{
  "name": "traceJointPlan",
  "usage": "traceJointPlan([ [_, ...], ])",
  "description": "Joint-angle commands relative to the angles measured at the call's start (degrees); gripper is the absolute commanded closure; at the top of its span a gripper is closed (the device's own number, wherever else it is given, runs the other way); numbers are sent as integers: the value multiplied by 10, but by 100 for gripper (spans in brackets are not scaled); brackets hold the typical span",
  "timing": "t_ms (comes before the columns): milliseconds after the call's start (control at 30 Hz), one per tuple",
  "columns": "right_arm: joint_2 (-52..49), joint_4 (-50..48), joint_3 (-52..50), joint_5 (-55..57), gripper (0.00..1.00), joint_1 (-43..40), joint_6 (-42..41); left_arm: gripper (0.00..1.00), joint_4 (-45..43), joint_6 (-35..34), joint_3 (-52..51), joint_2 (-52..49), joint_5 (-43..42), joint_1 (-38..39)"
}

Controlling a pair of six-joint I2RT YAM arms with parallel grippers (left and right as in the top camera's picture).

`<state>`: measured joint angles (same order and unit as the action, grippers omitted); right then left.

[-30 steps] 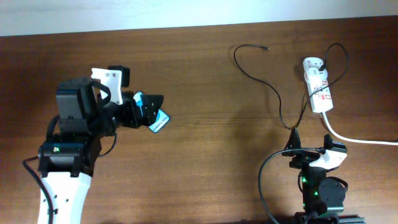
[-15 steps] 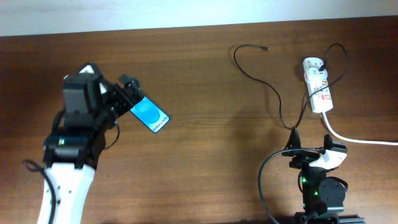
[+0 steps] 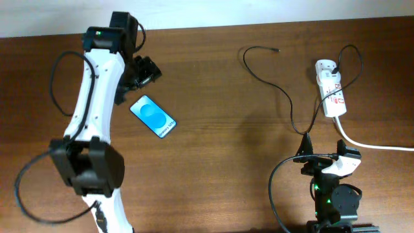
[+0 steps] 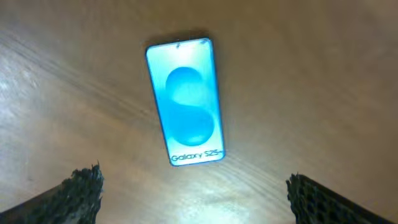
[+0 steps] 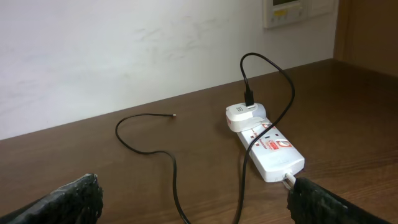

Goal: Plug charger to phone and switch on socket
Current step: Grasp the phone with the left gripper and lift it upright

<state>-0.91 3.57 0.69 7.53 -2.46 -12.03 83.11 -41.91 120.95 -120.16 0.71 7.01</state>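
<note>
Left gripper (image 4: pixel 196 186) hanging wide open near phone (image 4: pixel 185 102) — holding nothing; phone lying flat on tabletop (image 4: pixel 311 74); right gripper (image 5: pixel 196 190) also gaping wide — empty.

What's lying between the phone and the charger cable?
Nothing; the overhead view shows only bare table between the phone and the charger cable.

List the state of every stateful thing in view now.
phone: flat on table, screen up and lit, no cable attached.
charger: plug end in socket, connector tip loose on table.
socket: switch position unreadable.
left gripper: open, empty, above phone.
right gripper: open, empty.
</note>
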Motion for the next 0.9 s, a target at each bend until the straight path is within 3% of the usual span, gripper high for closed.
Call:
traceJointPlan([
  [0,4,3,-4,7,2,5,0,1,15,-9,8,-45,-19,-14],
  [100,4,3,-4,7,2,5,0,1,-10,-9,-15,-55,-21,-15],
  [233,4,3,-4,7,2,5,0,1,-96,-12,-97,-55,-87,-15],
  [367,4,3,-4,7,2,5,0,1,-129,-65,-167,-55,-83,-16],
  [500,4,3,-4,7,2,5,0,1,-186,-65,-234,-55,-74,-16],
  [600,4,3,-4,7,2,5,0,1,-226,-65,-252,-55,-73,-16],
  [867,4,3,-4,7,2,5,0,1,-236,-65,-273,-55,-52,-15],
])
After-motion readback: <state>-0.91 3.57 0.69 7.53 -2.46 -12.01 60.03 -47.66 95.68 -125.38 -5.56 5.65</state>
